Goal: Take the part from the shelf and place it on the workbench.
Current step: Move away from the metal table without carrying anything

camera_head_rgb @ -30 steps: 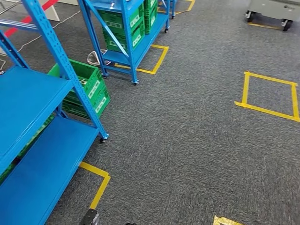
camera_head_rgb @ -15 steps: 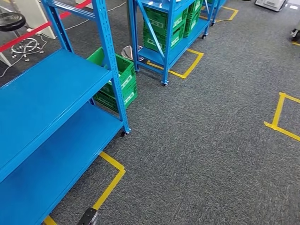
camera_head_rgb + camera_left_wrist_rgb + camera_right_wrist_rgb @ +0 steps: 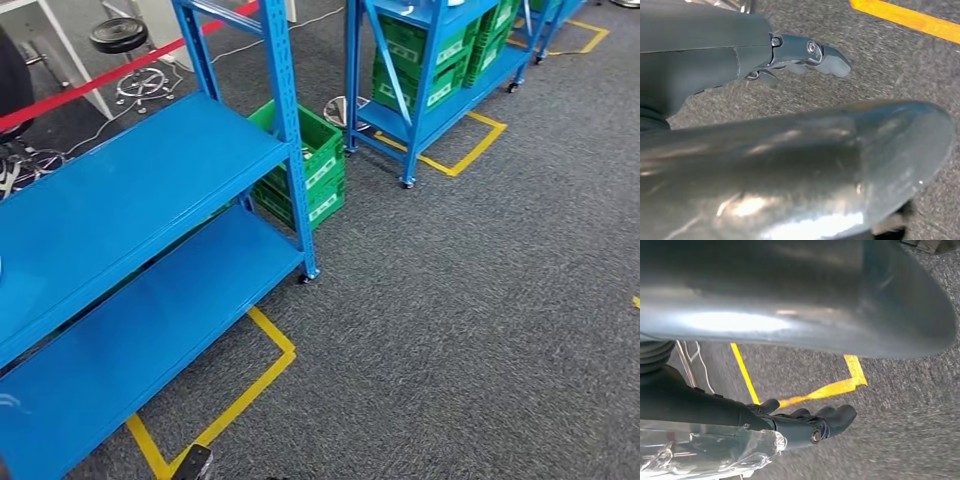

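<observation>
A blue metal shelf (image 3: 136, 170) fills the left of the head view; the stretches of its upper board and lower board (image 3: 151, 310) that I see are bare. My left hand (image 3: 791, 165) hangs over grey carpet, its thick thumb and a straight finger (image 3: 810, 50) apart with nothing between them. My right hand (image 3: 791, 315) hangs the same way, dark fingers (image 3: 810, 425) straight and away from the thumb. Crinkled clear plastic (image 3: 708, 452) lies beside those fingers, on the side away from the thumb. I cannot tell what it is.
Stacked green crates (image 3: 317, 165) sit on the floor behind the shelf's corner post. A second blue shelf (image 3: 423, 70) with more green crates stands further back. Yellow tape (image 3: 249, 390) marks the carpet by the near shelf. A red strap (image 3: 113, 75) and a stool (image 3: 121, 35) are beyond.
The whole picture has shifted: the camera has swung left, so the near shelf takes up more of the view and the crates and far shelf sit further right.
</observation>
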